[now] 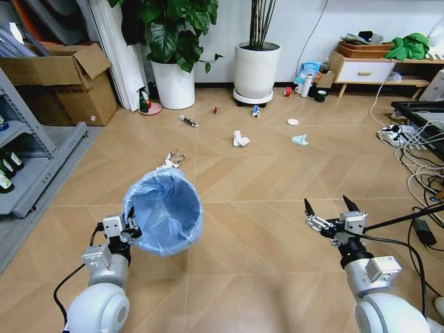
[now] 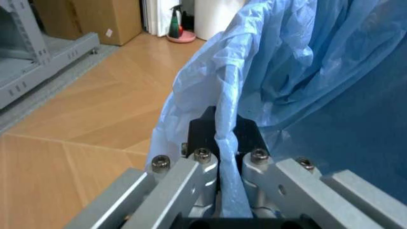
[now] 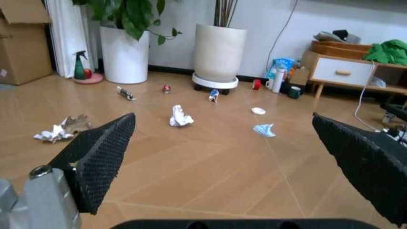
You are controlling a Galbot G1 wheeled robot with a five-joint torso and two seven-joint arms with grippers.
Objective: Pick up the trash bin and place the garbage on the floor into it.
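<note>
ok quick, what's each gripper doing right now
Left gripper: shut on the trash bin, fingers pinching its bag-lined rim.
Right gripper: open, holding nothing, above the floor.

Wood floor [image 1: 263, 208]: crumpled paper wad [image 1: 240, 139] mid-floor, face mask [image 1: 300, 139] right of it, white lid [image 1: 293, 122] beyond, another paper wad [image 1: 172, 161] nearer left, two plant pots [image 1: 256, 70] far back.

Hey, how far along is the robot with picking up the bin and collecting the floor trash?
Done: the left gripper is shut on the trash bin rim and holds it up, tilted. In hand: the right gripper is open and carries nothing. Left: all the litter, including a paper wad, face mask and white lid, lies on the floor.
</note>
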